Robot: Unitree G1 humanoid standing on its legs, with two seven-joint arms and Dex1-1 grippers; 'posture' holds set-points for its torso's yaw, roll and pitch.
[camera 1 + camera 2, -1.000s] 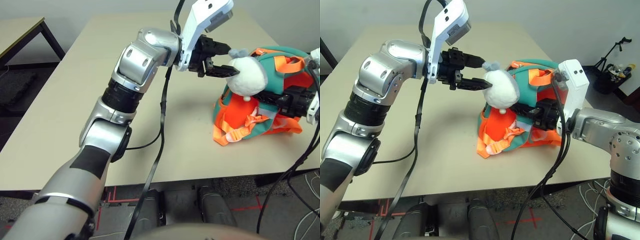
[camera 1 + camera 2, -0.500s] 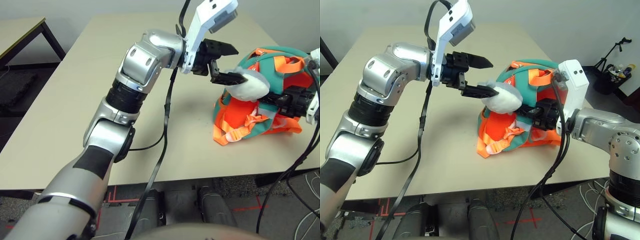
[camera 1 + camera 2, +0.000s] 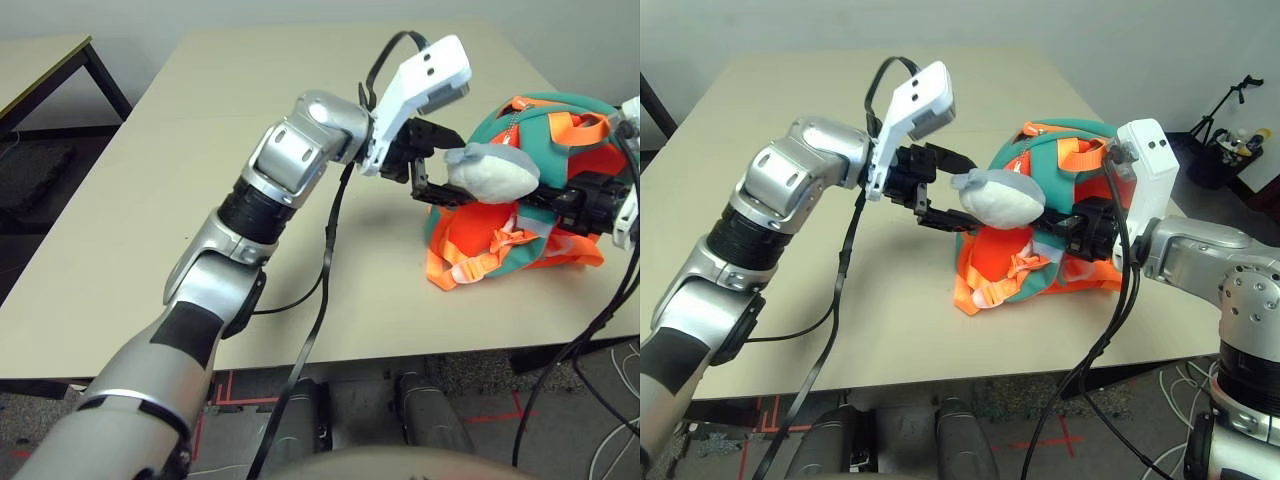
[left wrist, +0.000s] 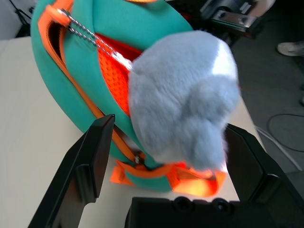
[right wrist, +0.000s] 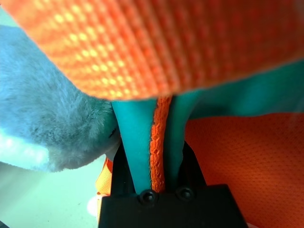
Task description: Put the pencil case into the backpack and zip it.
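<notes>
Judging from how things lie, you are in the zipping step, or just ahead of it: the backpack (image 3: 1065,215) sits on the table (image 3: 150,200) on the robot's right side, and the pencil case is not something you can pick out here (it may be inside, but the opening is hidden, so treat that as unconfirmed). The left gripper (image 3: 432,158) hangs at the near-left flank of the bag with its two black fingers (image 4: 88,164) spread wide, one to each side of the plush shark (image 3: 492,172), and neither pad presses on the fur. In the left wrist view the shark dangles from a ball chain (image 4: 88,38) over the orange zipper trim (image 4: 71,90) and covers much of what you need to see. The right gripper (image 3: 1080,228) is clamped on a fold of teal fabric edged in orange (image 5: 156,137), its fingers drawn together on it, which pins the bag in place.

Your next move calls for getting past the toy. You want the left fingers on the zipper pull, and you cannot yet tell where it lies, since the shark hides that stretch of trim. Nudge or lift the shark aside first, keep the right hold firm so the bag does not slide, and only close once the pull is plainly between the pads
</notes>
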